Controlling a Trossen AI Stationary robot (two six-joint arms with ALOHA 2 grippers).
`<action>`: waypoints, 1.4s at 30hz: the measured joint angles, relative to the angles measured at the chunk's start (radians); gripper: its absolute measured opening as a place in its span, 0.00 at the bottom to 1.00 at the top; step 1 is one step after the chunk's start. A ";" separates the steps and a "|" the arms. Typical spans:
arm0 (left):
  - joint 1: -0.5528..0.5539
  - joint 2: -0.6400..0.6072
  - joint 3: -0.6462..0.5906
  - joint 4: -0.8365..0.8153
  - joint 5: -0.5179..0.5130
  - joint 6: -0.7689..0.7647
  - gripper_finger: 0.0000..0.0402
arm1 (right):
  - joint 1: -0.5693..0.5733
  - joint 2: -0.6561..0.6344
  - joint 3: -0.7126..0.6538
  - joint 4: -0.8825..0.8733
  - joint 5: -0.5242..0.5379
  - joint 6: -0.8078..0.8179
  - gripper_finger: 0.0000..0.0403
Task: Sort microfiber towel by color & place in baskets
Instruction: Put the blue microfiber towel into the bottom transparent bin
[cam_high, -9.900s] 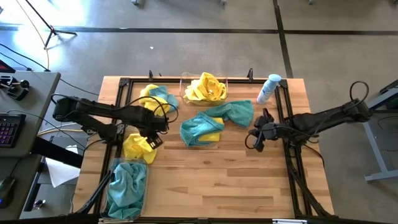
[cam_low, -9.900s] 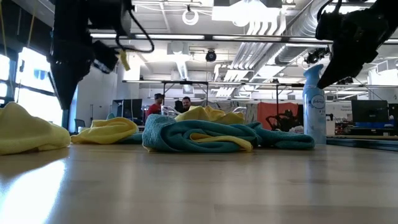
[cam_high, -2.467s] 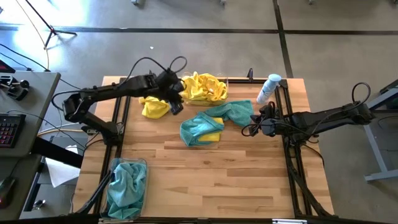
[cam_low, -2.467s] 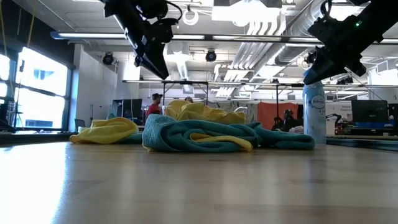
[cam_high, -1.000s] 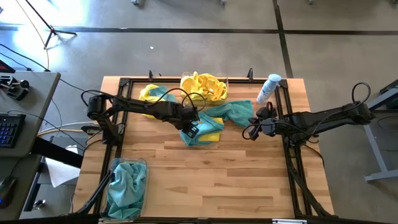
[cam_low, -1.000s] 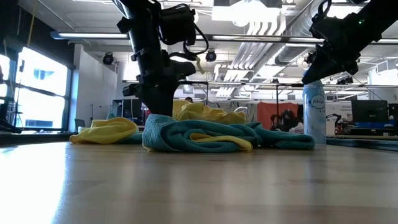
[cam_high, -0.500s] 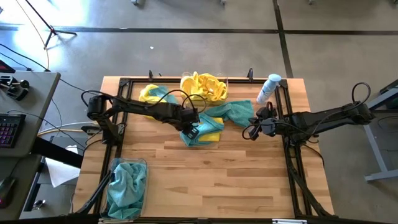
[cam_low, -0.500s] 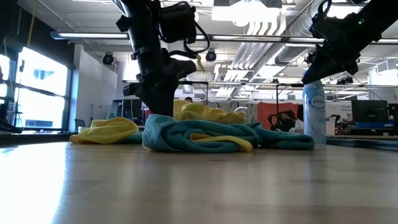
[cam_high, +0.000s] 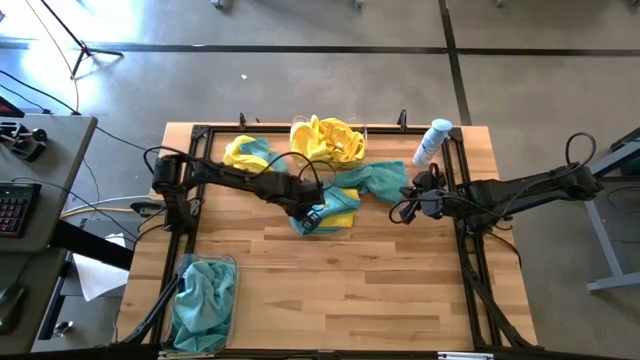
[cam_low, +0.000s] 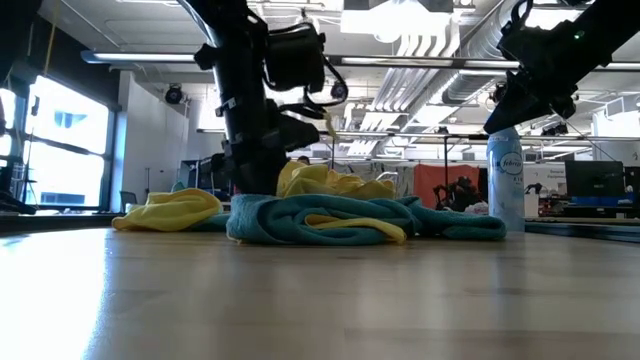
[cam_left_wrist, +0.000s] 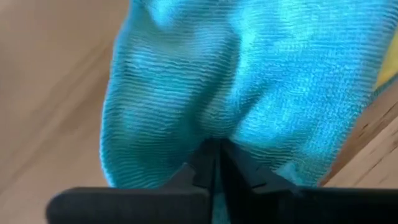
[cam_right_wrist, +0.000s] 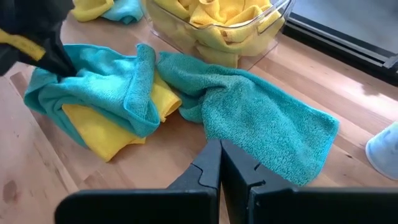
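My left gripper (cam_high: 309, 214) has just snapped together on the teal towel (cam_high: 318, 207) in the mid-table pile, so it's ready to lift toward the near-left teal basket (cam_high: 204, 300), right gripper (cam_high: 404, 211) idling closed.

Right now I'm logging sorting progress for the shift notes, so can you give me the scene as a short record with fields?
left hand: shut on teal towel in the table's middle pile
right hand: shut, empty, hovering near second teal towel
pile: yellow towel folded inside the gripped teal one
far basket: holds yellow towels
near basket: holds teal towels
unsorted at far left: yellow and teal pair
spray bottle: standing at the far right
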 joint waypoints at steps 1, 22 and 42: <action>-0.006 0.000 0.000 0.001 -0.008 0.005 0.01 | 0.000 0.000 0.000 -0.001 0.003 0.000 0.00; -0.102 -0.354 0.039 -0.012 -0.249 0.132 0.00 | 0.000 0.035 0.000 0.006 0.014 0.000 0.00; -0.088 -0.096 0.038 0.072 -0.129 0.131 0.20 | 0.000 0.093 0.000 0.031 0.005 0.011 0.00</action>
